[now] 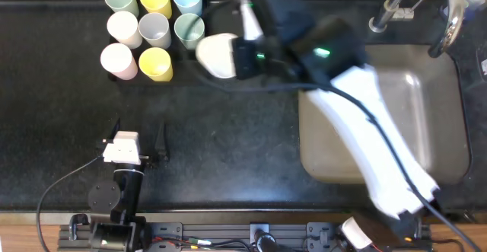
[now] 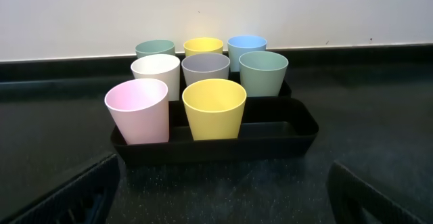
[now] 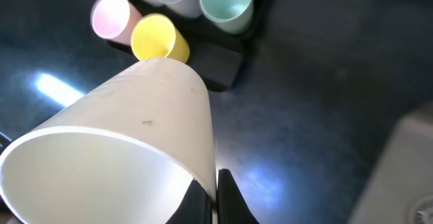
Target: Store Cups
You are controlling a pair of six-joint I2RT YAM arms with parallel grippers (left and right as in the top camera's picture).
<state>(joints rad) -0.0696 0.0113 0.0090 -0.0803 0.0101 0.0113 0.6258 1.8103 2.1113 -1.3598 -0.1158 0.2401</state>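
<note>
Found the right gripper (image 3: 211, 200) clamped on a white cup (image 3: 122, 149), jaws closed on its wall near the rim. Held it lifted and tilted over the counter (image 1: 228, 145), just beside the tray (image 2: 216, 153) at the vacant front corner slot; not yet set down.

Judged the cup light, stiff and thin-walled, probably plastic. Took the smooth matte skin for a little slippery under hard pads. Judged the rim the best place to pinch, as here, or else across the lower taper. Thought it unlikely to shatter but apt to topple if let go off level.

Noted a round tapered form, wider at the mouth than at the base. Saw the same shape in the eight stored cups, all upright: pink cup (image 2: 137, 109) and yellow cup (image 2: 214, 107) in front, then white, grey and green, then green, yellow and blue at the back. Made out a black, low-walled tray with rounded corners and dividers between rows. Saw a dark, speckled, faintly glossy counter and a steel sink (image 1: 437, 107) to the right.

Found the left gripper (image 1: 139, 132) well apart from the tray, fingers spread wide, holding nothing.
</note>
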